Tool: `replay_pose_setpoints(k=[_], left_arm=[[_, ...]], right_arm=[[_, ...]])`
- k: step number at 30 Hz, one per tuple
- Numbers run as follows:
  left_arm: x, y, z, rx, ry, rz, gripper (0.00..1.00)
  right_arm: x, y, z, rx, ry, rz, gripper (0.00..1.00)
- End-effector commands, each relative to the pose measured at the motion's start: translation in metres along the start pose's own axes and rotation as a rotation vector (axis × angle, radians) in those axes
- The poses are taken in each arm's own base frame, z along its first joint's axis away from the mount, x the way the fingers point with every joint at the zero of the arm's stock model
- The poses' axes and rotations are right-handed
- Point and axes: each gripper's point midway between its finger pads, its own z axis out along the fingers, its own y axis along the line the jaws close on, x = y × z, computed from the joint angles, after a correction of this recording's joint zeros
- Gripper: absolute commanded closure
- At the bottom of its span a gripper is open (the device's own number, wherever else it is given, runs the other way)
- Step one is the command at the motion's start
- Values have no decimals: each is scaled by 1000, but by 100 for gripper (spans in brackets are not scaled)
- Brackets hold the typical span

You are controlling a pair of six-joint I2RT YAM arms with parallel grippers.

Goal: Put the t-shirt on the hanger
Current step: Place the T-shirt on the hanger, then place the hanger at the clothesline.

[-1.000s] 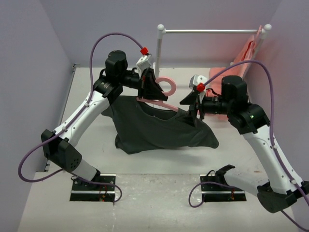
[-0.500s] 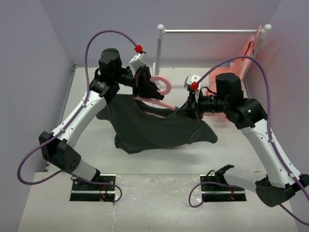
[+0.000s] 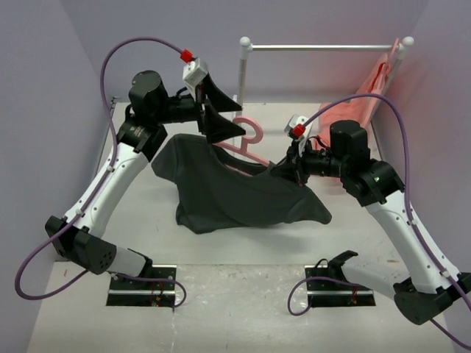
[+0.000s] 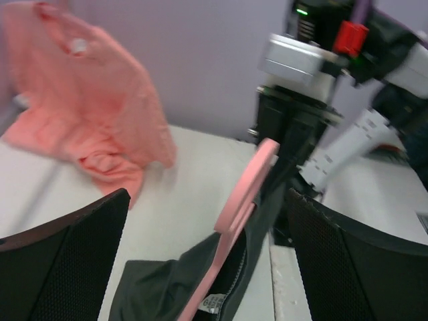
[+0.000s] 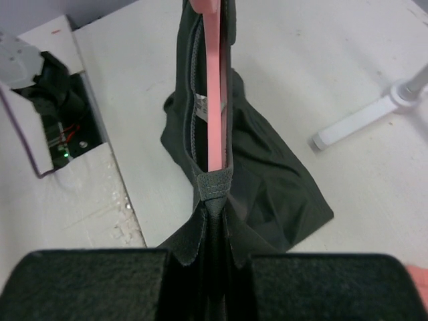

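The dark grey t-shirt (image 3: 235, 195) hangs bunched over the table, its neck lifted. The pink hanger (image 3: 249, 147) runs through the neck opening with its hook sticking out at the top. My left gripper (image 3: 215, 109) is open wide just left of the hook, touching nothing. In the left wrist view the hanger (image 4: 246, 194) stands free between my black fingers (image 4: 60, 267), above the t-shirt (image 4: 160, 287). My right gripper (image 3: 291, 166) is shut on the shirt's shoulder seam. In the right wrist view the cloth (image 5: 215, 200) is pinched in my gripper (image 5: 207, 257), the hanger (image 5: 214, 87) running away from it.
A white clothes rack (image 3: 324, 48) stands at the back, its post (image 3: 241, 73) just behind my left gripper and one foot (image 5: 374, 110) on the table. A salmon-pink garment (image 3: 368, 95) hangs at the rack's right end, also in the left wrist view (image 4: 93, 114).
My left gripper has opened, let go of the hanger and drawn back up and to the left. My right gripper has shut on the shirt's shoulder and shifted slightly.
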Motion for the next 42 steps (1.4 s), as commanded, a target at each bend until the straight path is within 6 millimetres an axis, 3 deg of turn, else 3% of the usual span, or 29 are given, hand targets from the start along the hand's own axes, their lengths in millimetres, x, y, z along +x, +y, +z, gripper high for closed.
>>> replay_pose_setpoints(k=[1,2,5,7,9,12,14,17,19,22,24,26,30,36,42], left_arm=[[-52,61,-43,-587,-162,-21,0],[-54,79,-62,-742,-189,-38,0],[-64,96,-123,-1104,-303,-54,0],[-75,84,-168,-1285,-422,-36,0],[-68,73,-200,-1406,-483,-14,0],[-67,40,-220,-1410,-508,40,0],[-54,28,-229,-1427,-483,46,0],[-30,9,-234,-1392,-451,58,0],[0,15,-230,-1375,-374,40,0],[41,18,-232,-1382,-275,15,0],[62,18,-236,-1394,-232,-2,0],[94,16,-235,-1356,-176,18,0],[137,22,-240,-1356,-139,52,0],[159,23,-237,-1331,-127,36,0],[175,32,-237,-1344,-48,12,0]], right_arm=[[-36,-28,-14,206,-148,1,100],[-35,-31,-16,233,-148,4,100],[-32,-44,-26,326,-156,19,100],[-31,-60,-42,444,-175,41,100],[-34,-71,-64,549,-211,66,100],[-47,-80,-109,693,-296,93,100],[-54,-84,-130,777,-319,101,100],[-59,-94,-138,836,-302,126,100],[-48,-115,-126,871,-241,159,100],[-28,-149,-103,910,-141,213,100],[-25,-175,-97,971,-127,235,100],[-19,-220,-99,1115,-126,274,100],[-46,-250,-90,1128,-244,225,100],[-74,-276,-87,1148,-306,217,100],[-83,-288,-76,1102,-333,246,100]])
